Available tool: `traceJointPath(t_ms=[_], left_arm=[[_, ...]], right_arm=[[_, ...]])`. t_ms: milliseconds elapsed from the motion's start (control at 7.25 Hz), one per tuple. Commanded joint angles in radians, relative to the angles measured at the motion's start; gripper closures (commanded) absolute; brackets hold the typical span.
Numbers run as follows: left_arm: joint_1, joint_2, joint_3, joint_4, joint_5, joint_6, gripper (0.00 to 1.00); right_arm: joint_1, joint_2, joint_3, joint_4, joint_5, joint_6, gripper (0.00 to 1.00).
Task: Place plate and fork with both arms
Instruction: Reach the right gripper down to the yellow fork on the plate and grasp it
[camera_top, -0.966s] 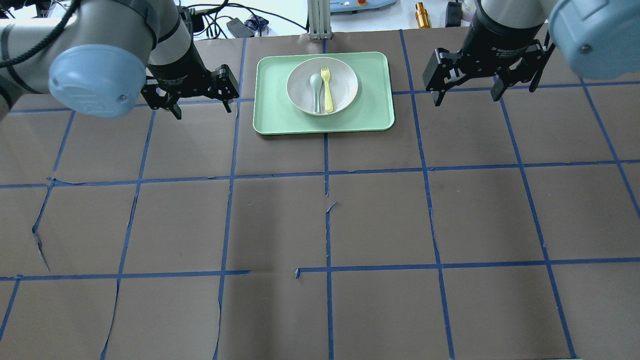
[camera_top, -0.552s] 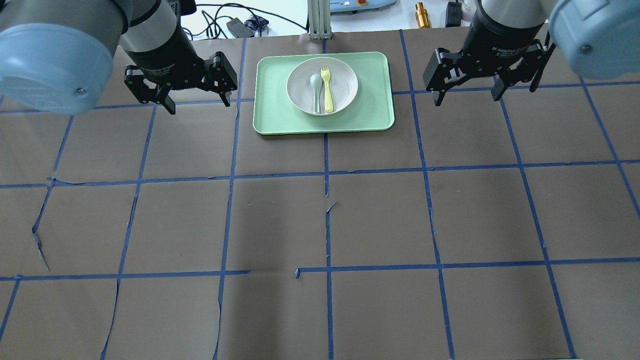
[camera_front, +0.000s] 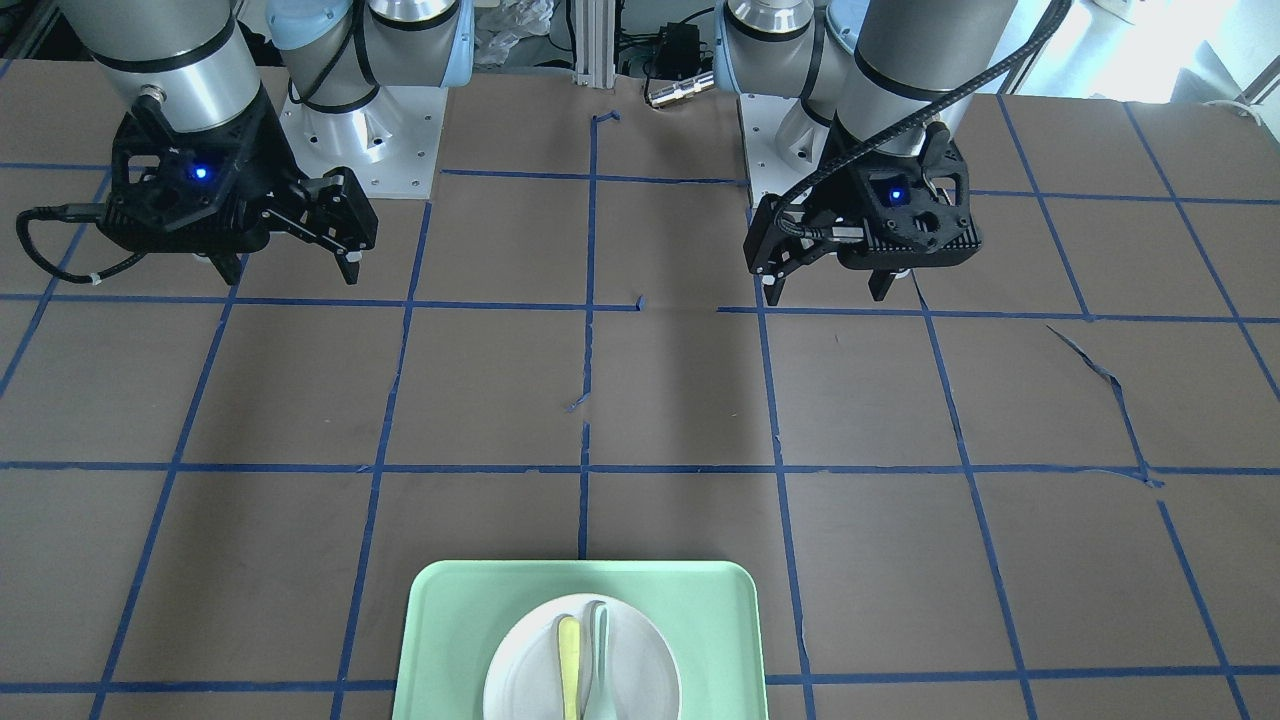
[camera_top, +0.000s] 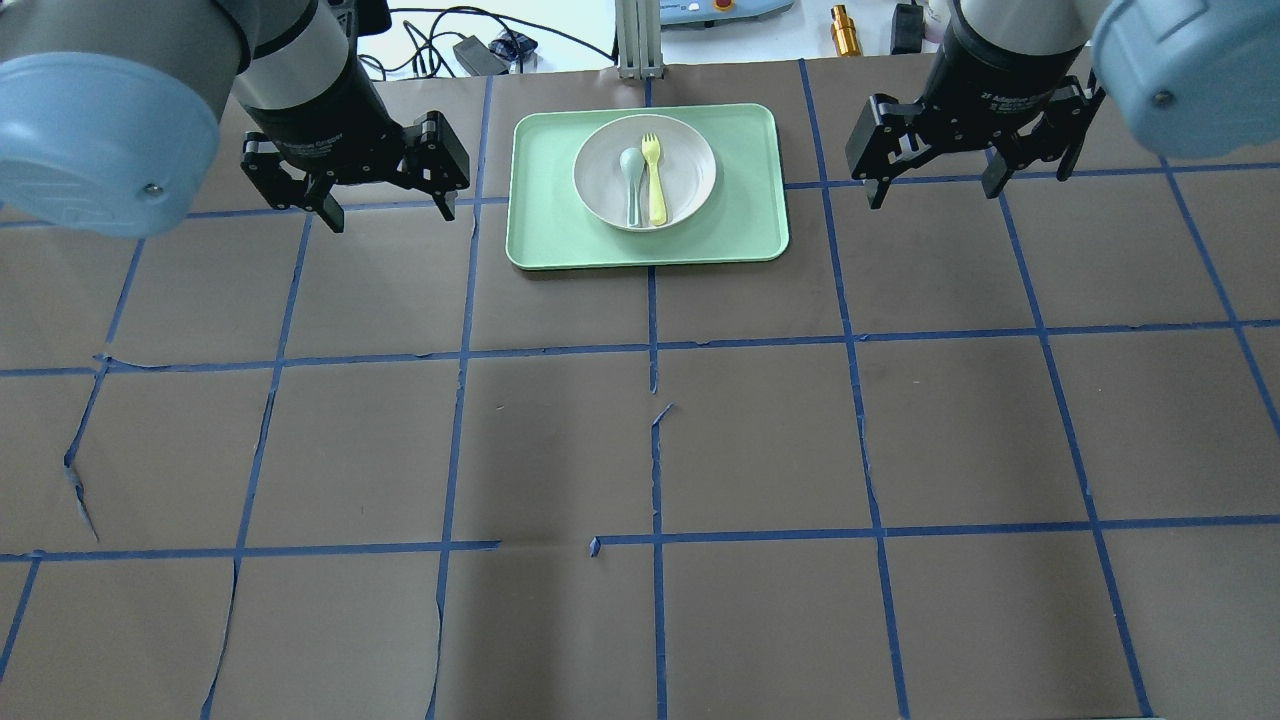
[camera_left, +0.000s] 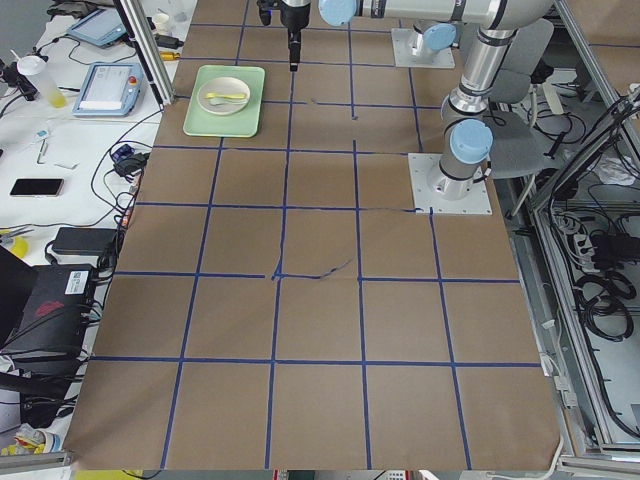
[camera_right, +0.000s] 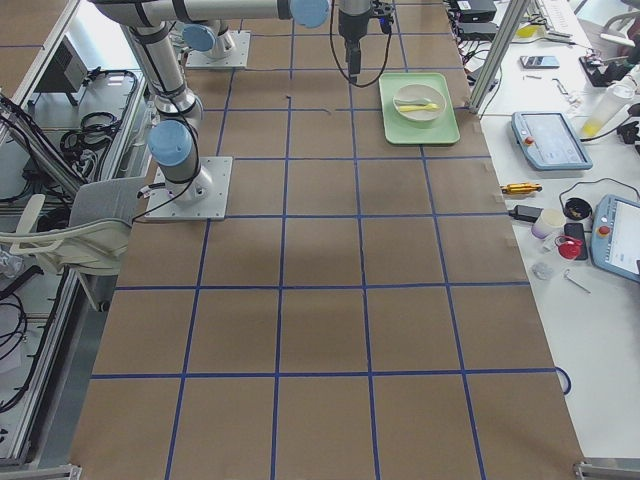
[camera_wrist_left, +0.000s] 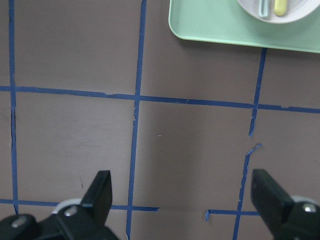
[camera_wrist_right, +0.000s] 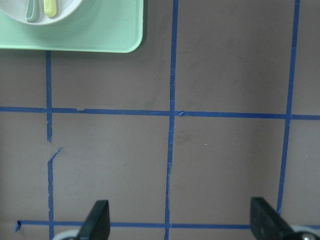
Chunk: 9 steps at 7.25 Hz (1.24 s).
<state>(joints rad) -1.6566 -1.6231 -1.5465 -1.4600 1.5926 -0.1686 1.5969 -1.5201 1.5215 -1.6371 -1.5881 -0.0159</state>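
Nothing is placed yet: the plate (camera_top: 692, 168) sits on the tray (camera_top: 545, 225) at the overhead view's top centre, with the fork (camera_top: 655, 182) lying in it. The left hand (camera_top: 390, 215) and right hand (camera_top: 935, 195) hang wide open and empty, flanking the tray.

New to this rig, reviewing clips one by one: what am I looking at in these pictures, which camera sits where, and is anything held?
Two robot arms stand at a brown table marked with blue tape squares. Each ends in a black two-finger claw: the left gripper and the right gripper. Both are open and hold nothing. One picture looks from behind the robot, one faces it (so the sides swap), two look from the table's ends, and two come from wrist cameras looking down at the table. Between the grippers, on the table's far side from the robot, lies a mint-green tray. On it sits a plate carrying a yellow fork and a grey-green spoon side by side.
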Motion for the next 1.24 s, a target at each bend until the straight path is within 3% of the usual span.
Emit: traceJointPath(t_ms=[0,138,552,690,966,1103], left_arm=[[0.000,0.000,-0.001,0.000,0.009,0.001,0.00],[0.000,0.002,-0.001,-0.002,0.009,0.001,0.00],[0.000,-0.001,-0.003,0.003,0.006,-0.011,0.00],[0.000,-0.001,-0.003,0.001,0.006,-0.011,0.00],[0.000,0.000,-0.003,0.001,0.006,-0.012,0.00],[0.000,0.000,-0.003,0.001,0.006,-0.012,0.00]], right_arm=[[0.038,0.110,-0.024,-0.113,-0.018,-0.006,0.00],[0.081,0.220,-0.087,-0.136,-0.016,-0.004,0.00],[0.217,0.670,-0.491,-0.147,0.002,0.201,0.00],[0.247,0.795,-0.591,-0.202,0.004,0.276,0.00],[0.249,0.874,-0.609,-0.306,0.004,0.287,0.10],[0.252,0.886,-0.607,-0.308,0.011,0.286,0.20]])
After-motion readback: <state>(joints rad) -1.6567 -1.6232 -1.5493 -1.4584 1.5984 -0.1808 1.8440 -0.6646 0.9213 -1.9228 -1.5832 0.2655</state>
